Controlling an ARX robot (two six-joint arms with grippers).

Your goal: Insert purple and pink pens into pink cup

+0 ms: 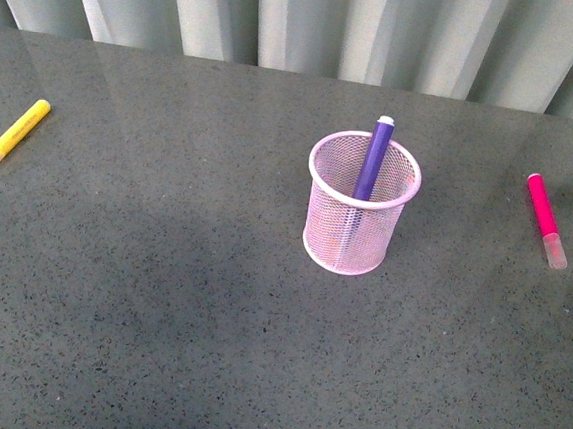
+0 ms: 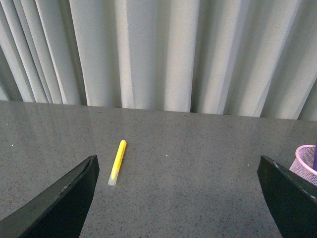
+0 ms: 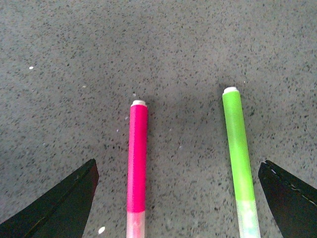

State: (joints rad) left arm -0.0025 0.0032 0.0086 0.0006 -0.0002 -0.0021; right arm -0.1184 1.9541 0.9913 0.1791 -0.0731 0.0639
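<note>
— Status of pink cup (image 1: 333,229)?
— Upright on table (image 1: 157,314); purple pen (image 1: 374,157) leans inside. Pink pen (image 1: 545,212) lies on the table, well right (green pen (image 3: 238,148) beside it).
— Grippers?
— 2 checked: left gripper (image 2: 177,166) spread wide, empty; right gripper (image 3: 178,166) likewise.

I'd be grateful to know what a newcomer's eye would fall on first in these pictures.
The pink mesh cup stands near the middle of the grey table, with the purple pen already leaning inside it. To the right, the pink pen lies flat beside a green pen, with the open right gripper above them. A yellow pen lies alone at far left.
</note>
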